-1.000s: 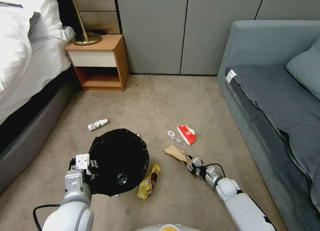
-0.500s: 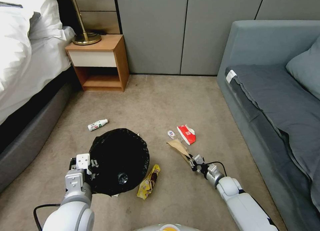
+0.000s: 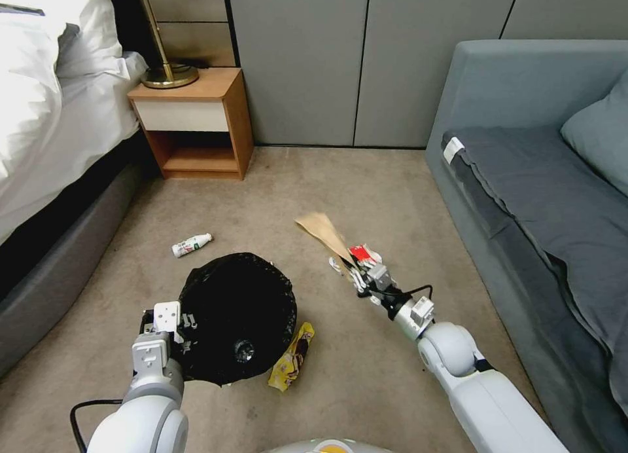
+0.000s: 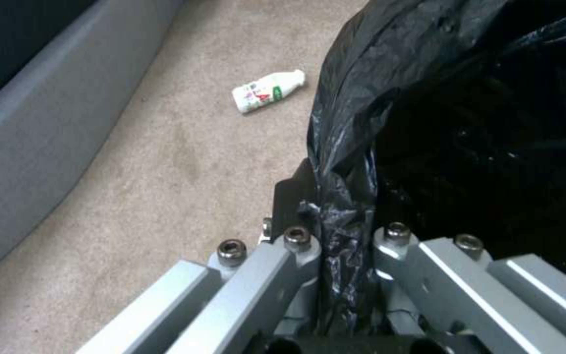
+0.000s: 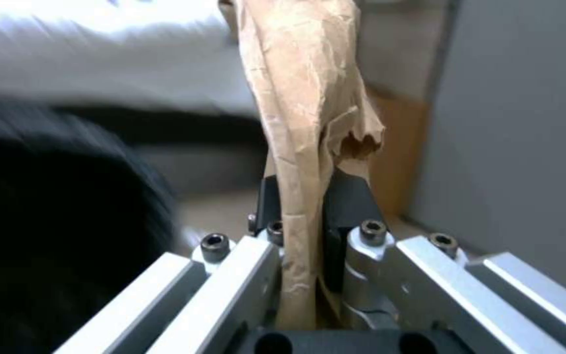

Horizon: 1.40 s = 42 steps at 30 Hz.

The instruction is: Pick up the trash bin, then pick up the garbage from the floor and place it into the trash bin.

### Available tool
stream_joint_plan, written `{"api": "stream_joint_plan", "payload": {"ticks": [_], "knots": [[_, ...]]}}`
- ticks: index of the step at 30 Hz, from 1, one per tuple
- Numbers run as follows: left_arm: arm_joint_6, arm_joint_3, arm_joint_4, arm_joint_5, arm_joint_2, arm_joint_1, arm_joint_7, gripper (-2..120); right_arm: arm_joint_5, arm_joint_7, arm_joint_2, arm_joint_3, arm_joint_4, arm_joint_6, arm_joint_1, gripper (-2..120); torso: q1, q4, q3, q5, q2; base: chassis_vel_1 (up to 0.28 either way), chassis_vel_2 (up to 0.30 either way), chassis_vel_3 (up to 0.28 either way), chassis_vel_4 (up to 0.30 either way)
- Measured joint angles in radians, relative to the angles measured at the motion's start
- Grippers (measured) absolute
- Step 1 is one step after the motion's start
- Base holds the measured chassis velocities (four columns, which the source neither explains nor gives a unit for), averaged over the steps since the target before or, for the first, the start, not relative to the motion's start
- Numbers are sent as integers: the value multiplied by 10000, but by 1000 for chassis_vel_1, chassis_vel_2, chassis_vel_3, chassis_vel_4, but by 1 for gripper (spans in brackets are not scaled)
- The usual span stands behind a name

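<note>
My right gripper [image 3: 358, 274] pinches the brown paper bag [image 3: 322, 231] aloft, centre frame. My left gripper [image 3: 185, 326] clamps the trash bin [image 3: 239, 315] liner, lower left.

your head camera looks forward and steeply down from high up, taking in the beige carpeted floor [image 3: 366, 198], both arms, the wooden bedside cabinet [image 3: 196, 122] and the grey sofa [image 3: 543, 178] from well back. your left wrist camera sits right behind the left tool [image 4: 345, 246], looking along its metal links, very close to the round bin lined with a glossy black bag [image 4: 479, 123]; it shares with the head view that bin [image 3: 239, 315] and the small white plastic bottle [image 4: 268, 91] [image 3: 191, 245]. your right wrist camera sits just behind the right tool [image 5: 309, 216], very near the crumpled brown paper bag [image 5: 306, 98], also in the head view [image 3: 324, 232].
</note>
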Motion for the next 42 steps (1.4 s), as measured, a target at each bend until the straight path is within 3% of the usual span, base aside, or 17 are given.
{"api": "stream_joint_plan", "payload": {"ticks": [5, 9, 15, 22, 36, 42], "knots": [[0, 62, 0, 3, -9, 16, 5, 1, 1107, 47, -735, -883, 1268, -359, -72, 0, 0, -1, 0, 2, 0, 0, 0, 0, 0], [-1, 85, 0, 58, -36, 19, 6, 1, 1841, 575, -1380, -2312, 2294, -892, 260, 0, 1, 0, 0, -2, 0, 0, 0, 0, 0], [-3, 97, -51, 69, -67, 23, 11, 1, 1967, 975, -1754, -3408, 1915, -1129, 1039, 0, 0, 1, 1, 3, 0, 0, 0, 0, 0], [-3, 105, -67, 84, -80, 23, 11, 1, 1979, 1053, -1787, -3910, 1369, -1185, 1326, 0, 1, 0, 1, 2, 0, 0, 0, 0, 0], [7, 104, -151, 78, -82, -6, 10, 1, 1788, 1024, -1721, -3932, 674, -1218, 1383, 0, 0, 0, 1, 2, 0, 0, 0, 0, 0], [21, 131, -189, 78, -104, -30, 9, 1, 1720, 1042, -1694, -4133, 616, -1296, 1480, 20, 0, 0, 1, 2, 0, 0, 0, 0, 0]]}}
